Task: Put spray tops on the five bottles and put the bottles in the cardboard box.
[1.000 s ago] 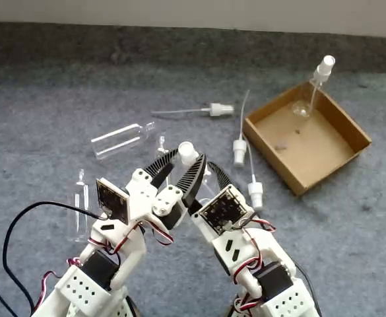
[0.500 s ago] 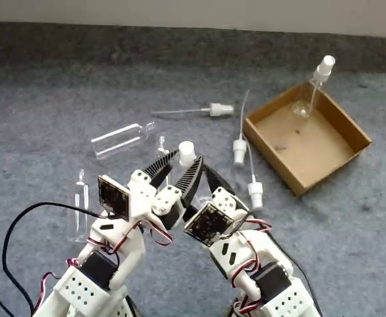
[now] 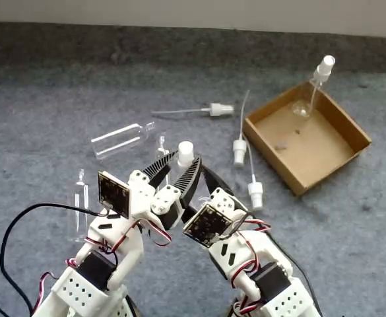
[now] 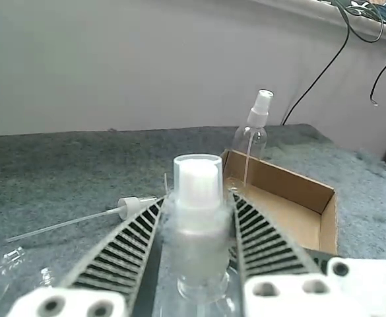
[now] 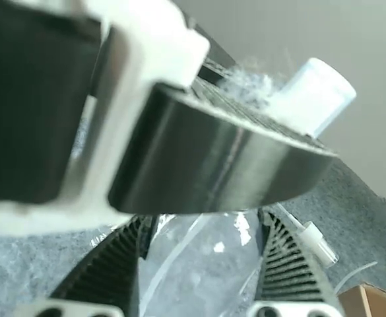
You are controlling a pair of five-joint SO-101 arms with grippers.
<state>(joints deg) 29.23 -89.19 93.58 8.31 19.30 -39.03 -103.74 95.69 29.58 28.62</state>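
My left gripper [image 3: 185, 158] is shut on a white spray top [image 3: 186, 149], seen between the ribbed fingers [image 4: 130, 247] in the left wrist view as the spray top [image 4: 196, 179]. Just under it my right gripper [image 3: 203, 189] is shut on a clear bottle [image 5: 199, 271], which the spray top sits on. The cardboard box [image 3: 341, 125] lies at the right. A capped bottle [image 3: 315, 86] leans in its far corner. Three bare bottles [image 3: 120, 140] [image 3: 79, 208] lie on the left.
Loose spray tops with long tubes lie on the grey carpet: one [image 3: 214, 109] behind the grippers, two [image 3: 239, 150] [image 3: 255, 192] between the grippers and the box. A black cable [image 3: 21, 221] runs at the lower left.
The right gripper has turned and shifted a little to the left under the left gripper. The spray top has moved slightly down with the left gripper.
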